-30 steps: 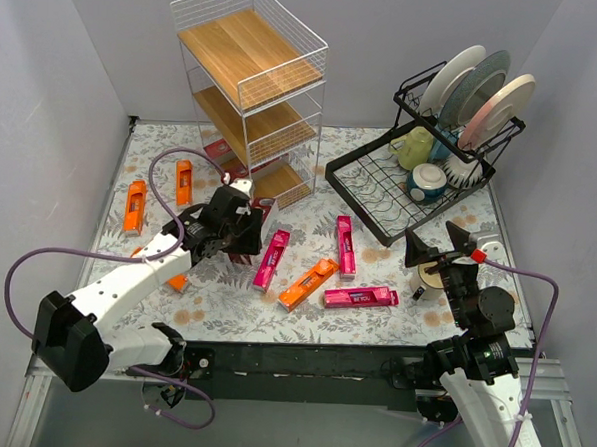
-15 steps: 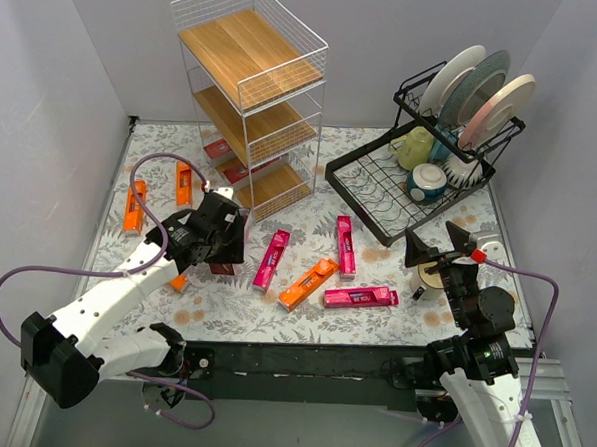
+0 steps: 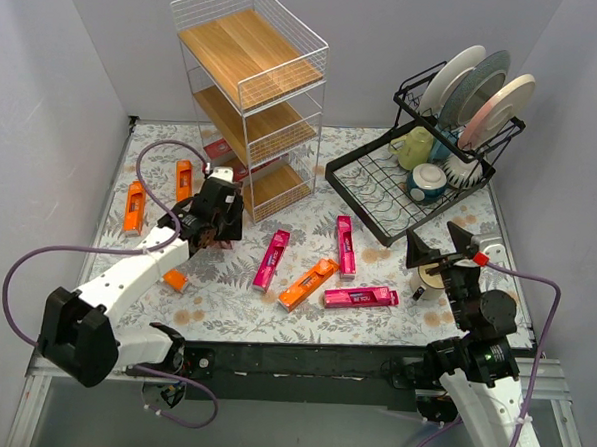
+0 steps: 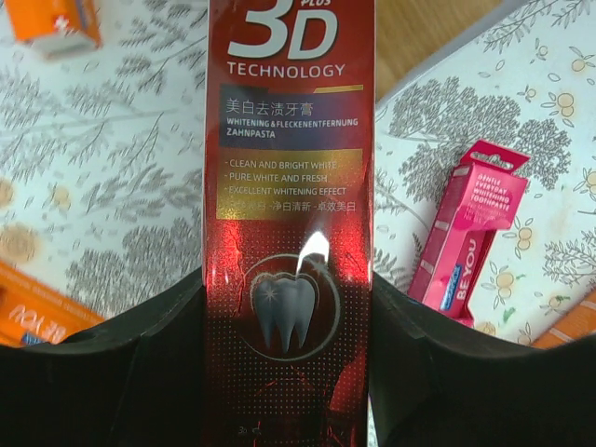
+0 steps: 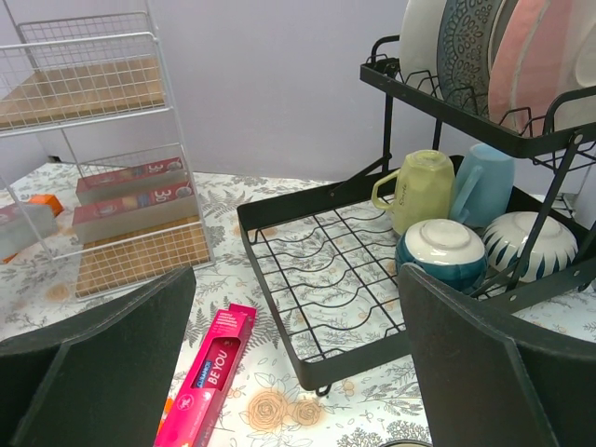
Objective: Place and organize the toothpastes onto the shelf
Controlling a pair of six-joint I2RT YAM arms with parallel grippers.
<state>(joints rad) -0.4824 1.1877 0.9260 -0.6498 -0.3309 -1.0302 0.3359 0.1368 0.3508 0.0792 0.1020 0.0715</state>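
Top external: three pink boxes (image 3: 272, 259) and four orange boxes (image 3: 308, 282); left hand (image 4: 289, 303) pinches one red box (image 4: 290, 140)

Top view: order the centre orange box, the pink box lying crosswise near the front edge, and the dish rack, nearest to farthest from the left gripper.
From the left gripper:
1. orange box, in the middle
2. pink box, just right of it
3. dish rack, far right

Pink toothpaste box (image 5: 209, 384) btwn shelf (image 5: 93, 88) & dish rack (image 5: 264, 279), 2 red boxes (image 5: 135, 212) on bottom tier
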